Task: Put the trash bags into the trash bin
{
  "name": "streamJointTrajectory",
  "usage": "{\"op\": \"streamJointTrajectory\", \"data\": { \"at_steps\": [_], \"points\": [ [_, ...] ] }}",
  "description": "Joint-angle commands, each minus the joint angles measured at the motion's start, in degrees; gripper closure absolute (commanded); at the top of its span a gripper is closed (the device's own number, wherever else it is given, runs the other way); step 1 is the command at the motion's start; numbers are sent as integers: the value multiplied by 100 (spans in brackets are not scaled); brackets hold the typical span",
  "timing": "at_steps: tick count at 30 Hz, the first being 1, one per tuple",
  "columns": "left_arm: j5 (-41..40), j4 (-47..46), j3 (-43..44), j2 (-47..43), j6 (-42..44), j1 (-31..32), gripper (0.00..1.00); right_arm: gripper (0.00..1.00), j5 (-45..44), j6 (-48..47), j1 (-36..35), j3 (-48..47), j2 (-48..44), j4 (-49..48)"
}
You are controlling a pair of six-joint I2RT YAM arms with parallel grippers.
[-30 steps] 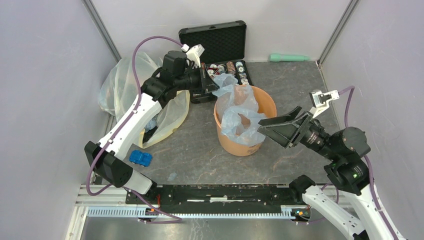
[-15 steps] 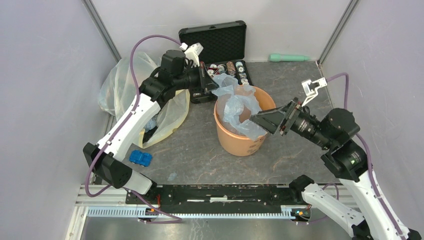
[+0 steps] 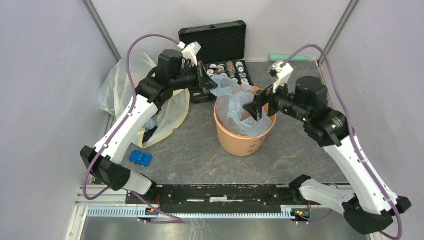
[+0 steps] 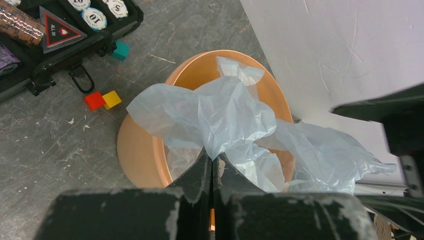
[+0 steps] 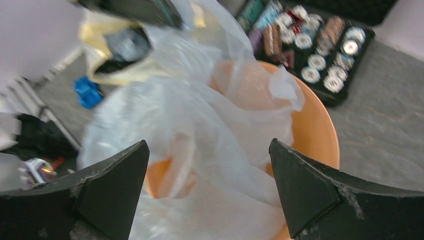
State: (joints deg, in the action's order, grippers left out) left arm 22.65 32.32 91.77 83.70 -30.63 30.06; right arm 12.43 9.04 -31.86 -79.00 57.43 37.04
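Observation:
The orange-tan trash bin (image 3: pixel 241 141) stands mid-table. The pale blue trash bag (image 3: pixel 234 100) lies partly inside it and bunches up above the rim. My left gripper (image 3: pixel 212 83) is at the bin's far-left rim, shut on an upper corner of the bag. In the left wrist view its tips (image 4: pixel 214 161) pinch the bag (image 4: pixel 220 110) over the bin (image 4: pixel 137 150). My right gripper (image 3: pixel 255 108) is open above the bin's right side. In the right wrist view its jaws (image 5: pixel 208 145) stand wide apart over the bag (image 5: pixel 200 120) and the bin (image 5: pixel 315 127), holding nothing.
An open black foam-lined case (image 3: pixel 216 42) with poker chips stands behind the bin. A large yellowish bag (image 3: pixel 122 85) lies at the left wall. A blue toy car (image 3: pixel 140 158) is front left, a green tool (image 3: pixel 290 57) back right. Small coloured cubes (image 4: pixel 102 100) lie by the case.
My right arm has swung down and toward the back, from the bin's front-right side to above its opening, jaws still open. The bag's front flap now hangs further inside. The left gripper has barely moved.

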Motion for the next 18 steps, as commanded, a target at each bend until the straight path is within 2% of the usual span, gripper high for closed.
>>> {"op": "streamJointTrajectory", "data": {
  "at_steps": [1,3,5,8,12,16,18],
  "points": [
    [64,38,245,-265,-3,-36,98,3,-491,-832,-7,-10,53,557],
    [64,62,259,-284,20,-44,98,7,-797,-851,-4,105,50,528],
    [54,86,269,-293,34,-44,98,16,-1124,-853,-5,139,51,545],
    [10,153,274,-318,86,-59,98,19,-2089,-1003,-5,202,-71,528],
    [-118,316,241,-377,176,-125,98,27,-3641,-936,-5,454,-297,495],
    [11,343,22,-548,186,-287,98,28,-4906,-686,17,821,-378,436],
    [90,371,-143,-709,211,-401,98,22,-5187,-590,49,1021,-477,296]
  ]
}}
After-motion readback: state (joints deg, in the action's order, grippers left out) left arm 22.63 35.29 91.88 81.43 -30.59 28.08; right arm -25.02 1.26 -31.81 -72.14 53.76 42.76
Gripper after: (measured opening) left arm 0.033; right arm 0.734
